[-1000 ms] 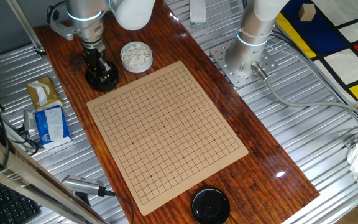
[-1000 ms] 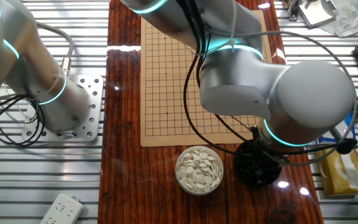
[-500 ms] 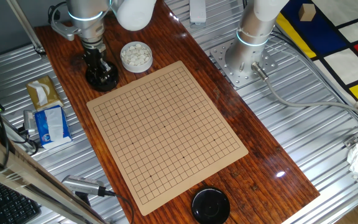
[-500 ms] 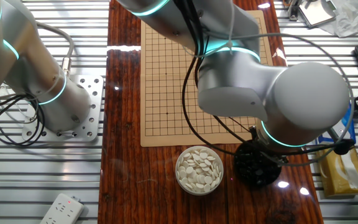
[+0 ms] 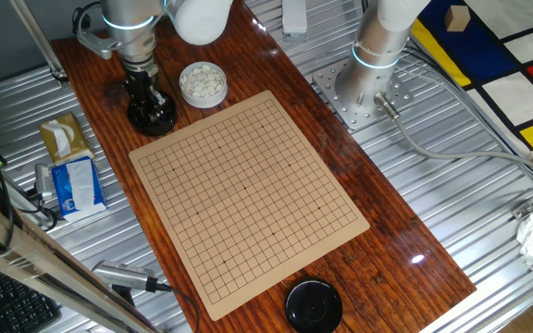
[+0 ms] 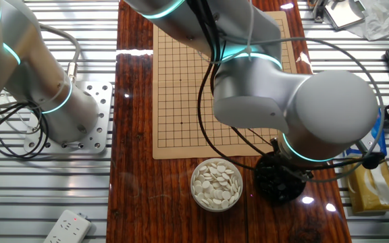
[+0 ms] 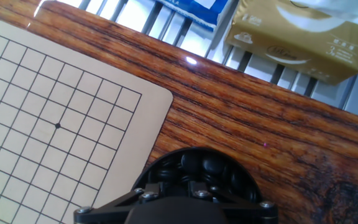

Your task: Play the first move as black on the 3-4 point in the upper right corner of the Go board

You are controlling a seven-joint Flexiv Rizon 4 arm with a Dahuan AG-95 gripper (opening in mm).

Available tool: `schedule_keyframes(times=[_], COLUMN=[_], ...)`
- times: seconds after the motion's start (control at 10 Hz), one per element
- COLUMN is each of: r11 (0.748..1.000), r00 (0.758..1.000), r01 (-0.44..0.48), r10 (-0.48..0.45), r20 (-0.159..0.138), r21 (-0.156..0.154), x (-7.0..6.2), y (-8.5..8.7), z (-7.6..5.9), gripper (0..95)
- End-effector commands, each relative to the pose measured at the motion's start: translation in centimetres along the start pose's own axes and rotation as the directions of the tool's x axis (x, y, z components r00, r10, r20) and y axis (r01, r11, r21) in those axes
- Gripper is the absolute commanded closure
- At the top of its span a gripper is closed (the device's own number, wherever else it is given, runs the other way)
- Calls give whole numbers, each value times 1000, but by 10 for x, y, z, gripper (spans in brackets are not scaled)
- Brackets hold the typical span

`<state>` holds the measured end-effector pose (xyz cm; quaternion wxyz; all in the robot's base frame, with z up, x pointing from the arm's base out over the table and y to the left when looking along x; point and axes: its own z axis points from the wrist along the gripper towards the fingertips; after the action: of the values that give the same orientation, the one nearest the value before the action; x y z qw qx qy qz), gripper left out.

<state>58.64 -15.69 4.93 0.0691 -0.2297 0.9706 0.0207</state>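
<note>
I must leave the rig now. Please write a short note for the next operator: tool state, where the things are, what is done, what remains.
Tool: down in the bowl of black stones, beside the board's corner. Fingers are hidden, but set mostly shut; whether a stone is held cannot be told.
Go board: no stones on it.
White stones: in their bowl, next to the black one.
Done: the tool has reached the black stones.
Left: lift one black stone out and place it on the 3-4 point.

No text, label, brand or number is legible anywhere; the tissue packs' (image 7: 297,34) print is unreadable.
</note>
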Motion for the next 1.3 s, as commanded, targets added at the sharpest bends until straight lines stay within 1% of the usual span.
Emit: schedule_keyframes(times=[0.1,0.2,0.4,1.3], r11=[1000,1000,1000,1000], r00=[1000,1000,1000,1000], r01=[4,3,5,8], r10=[-4,-3,-5,-8], r20=[11,17,19,20], r21=[-1,-2,-2,1], x=[0,1,2,2], y=[0,-1,-1,-1], z=[1,2,2,2], gripper=[760,760,760,760])
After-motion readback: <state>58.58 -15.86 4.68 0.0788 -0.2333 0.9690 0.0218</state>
